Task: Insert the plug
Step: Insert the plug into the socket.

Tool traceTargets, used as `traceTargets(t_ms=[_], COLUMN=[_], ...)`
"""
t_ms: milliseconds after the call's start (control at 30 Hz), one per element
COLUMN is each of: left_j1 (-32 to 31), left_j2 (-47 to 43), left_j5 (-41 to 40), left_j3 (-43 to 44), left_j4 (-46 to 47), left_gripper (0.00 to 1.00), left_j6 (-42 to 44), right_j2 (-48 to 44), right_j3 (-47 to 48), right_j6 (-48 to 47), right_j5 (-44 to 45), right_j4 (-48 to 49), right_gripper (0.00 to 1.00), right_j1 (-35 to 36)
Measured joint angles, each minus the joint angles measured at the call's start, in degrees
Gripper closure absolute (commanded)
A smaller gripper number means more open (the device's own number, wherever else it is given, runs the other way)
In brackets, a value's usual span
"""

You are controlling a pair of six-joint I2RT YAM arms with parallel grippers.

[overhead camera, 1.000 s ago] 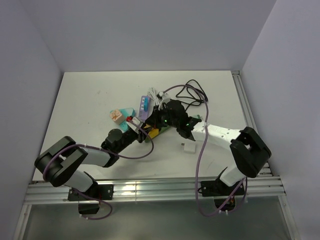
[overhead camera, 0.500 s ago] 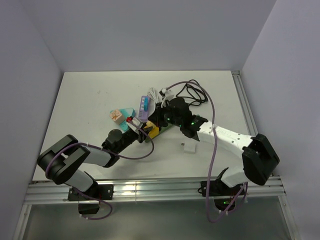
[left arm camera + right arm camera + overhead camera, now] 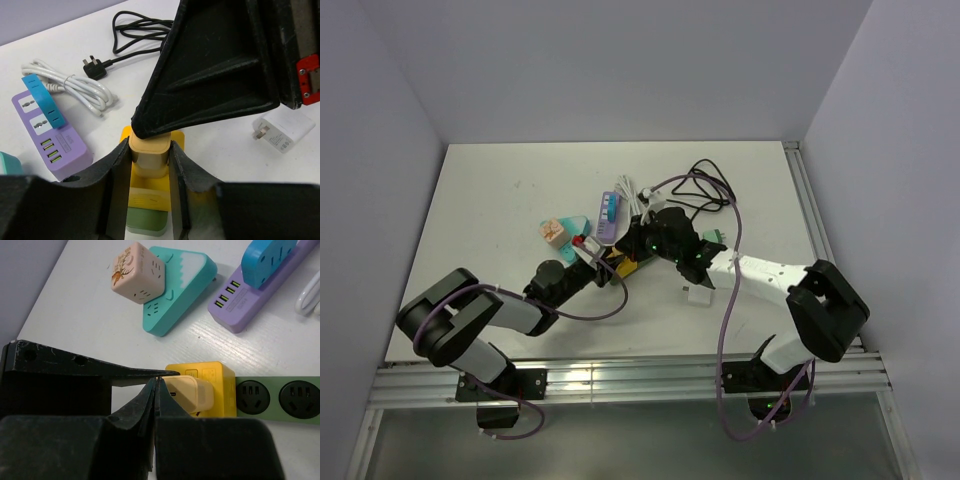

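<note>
- The table [image 3: 500, 200] fills the top view, and both arms meet near its middle.
- A green power strip [image 3: 270, 399] runs along the lower right of the right wrist view, with a yellow adapter [image 3: 215, 377] at its left end.
- The left gripper [image 3: 149, 150], low centre in its own view, is partly closed, its fingers pressed on both sides of the cream plug.
- The right gripper [image 3: 156, 382] is fully closed, its tip touching the plug's outer end.
- The cream plug [image 3: 189, 394] sits against the adapter's left face.
- A white charger [image 3: 280, 131] lies apart at the right.
</note>
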Motion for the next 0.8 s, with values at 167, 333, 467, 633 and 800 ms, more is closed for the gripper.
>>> traceTargets(t_ms=[167, 333, 467, 633, 800], left_j1=[0.0, 0.0, 0.0, 0.0, 0.0], left_j2=[1.1, 1.0, 0.4, -0.6, -3.1], left_j5=[0.0, -0.1, -0.2, -0.7, -1.4], left_j3=[-0.2, -0.3, -0.2, 0.3, 1.6], left_j4=[1.8, 2.1, 1.0, -3.2, -7.2], left_gripper=[0.99, 0.73, 0.56, 0.23, 0.13], left_j6=[0.0, -0.1, -0.1, -0.9, -1.5], right_j2=[-0.9, -1.6, -1.8, -1.7, -1.7], right_j3=[-1.4, -1.4, -0.6, 2.3, 6.4], right_j6=[0.5, 0.4, 0.3, -0.6, -1.1], right_j5=[0.6, 1.3, 2.0, 3.7, 5.0], right_j4=[1.5, 0.1, -1.6, -6.1, -8.9], right_gripper=[1.0, 1.0, 1.0, 1.0, 1.0], right_j1=[0.1, 0.2, 0.3, 0.3, 0.2])
